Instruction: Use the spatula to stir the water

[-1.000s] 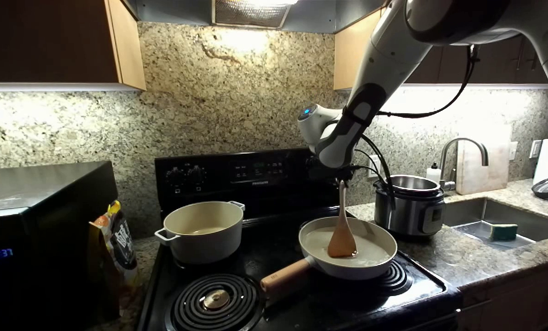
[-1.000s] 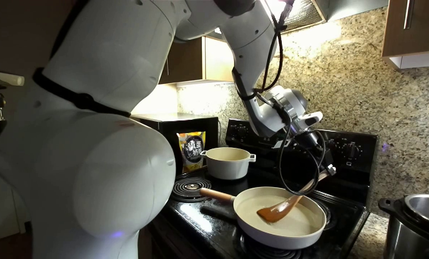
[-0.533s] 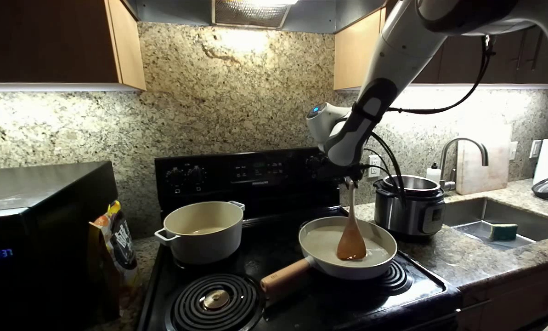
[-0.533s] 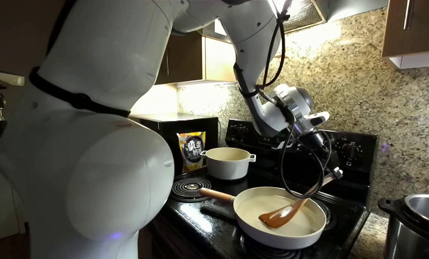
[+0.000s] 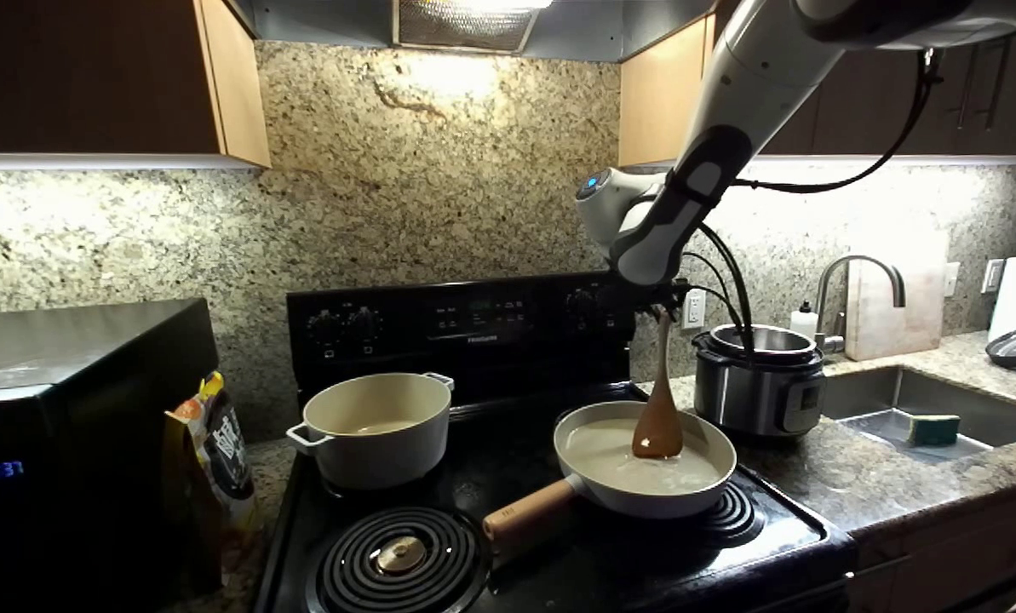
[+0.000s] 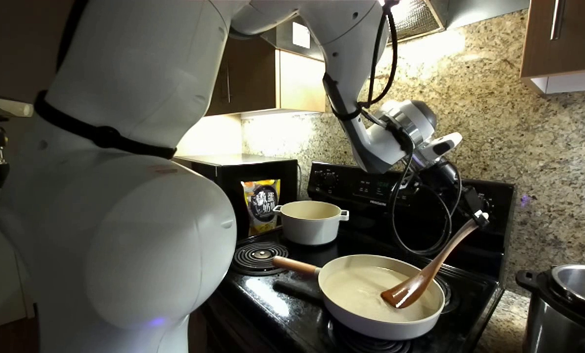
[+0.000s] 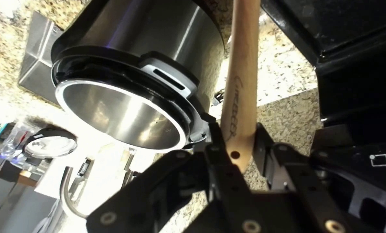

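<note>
In an exterior view, the pot (image 5: 384, 460) and, to its right, the pan (image 5: 652, 505) stand on the stove (image 5: 492, 473). The water (image 5: 635, 477) and the lower end of the spatula (image 5: 660, 404) are in the pan. The cooker (image 5: 737, 396) is on the counter (image 5: 865, 485), between stove and sink (image 5: 865, 394).

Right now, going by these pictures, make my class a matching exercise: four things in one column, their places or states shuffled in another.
Things
1. wooden spatula
2. frying pan
3. sponge
4. steel cooker

Places or states
A. in the sink
B. on the counter, top open
C. held by the gripper
D. on the stove, shallow water inside

Pairs: 1-C, 2-D, 3-A, 4-B
</note>
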You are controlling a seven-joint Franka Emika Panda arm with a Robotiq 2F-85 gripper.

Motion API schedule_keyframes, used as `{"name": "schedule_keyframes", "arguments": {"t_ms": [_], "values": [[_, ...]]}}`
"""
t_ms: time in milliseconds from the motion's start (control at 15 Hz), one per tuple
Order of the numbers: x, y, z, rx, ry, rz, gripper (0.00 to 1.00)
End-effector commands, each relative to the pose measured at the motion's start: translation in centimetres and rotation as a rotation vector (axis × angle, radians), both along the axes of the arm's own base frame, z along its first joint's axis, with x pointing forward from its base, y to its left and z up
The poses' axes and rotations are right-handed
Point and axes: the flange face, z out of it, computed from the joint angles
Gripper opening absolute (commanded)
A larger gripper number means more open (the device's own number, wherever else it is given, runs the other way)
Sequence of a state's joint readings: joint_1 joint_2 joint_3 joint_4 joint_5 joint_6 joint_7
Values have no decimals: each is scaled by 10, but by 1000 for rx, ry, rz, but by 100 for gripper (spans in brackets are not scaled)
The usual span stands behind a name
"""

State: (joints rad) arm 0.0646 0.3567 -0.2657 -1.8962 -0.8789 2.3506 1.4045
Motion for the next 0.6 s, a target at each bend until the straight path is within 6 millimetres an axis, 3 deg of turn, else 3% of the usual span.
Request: {"name": "schedule_keyframes", "arguments": {"t_ms": [0, 267, 533], "values": [[12, 2, 9, -40, -12, -46, 11], [24, 23, 1, -58, 17, -16, 11], [34, 43, -21, -59, 66, 18, 11]]}}
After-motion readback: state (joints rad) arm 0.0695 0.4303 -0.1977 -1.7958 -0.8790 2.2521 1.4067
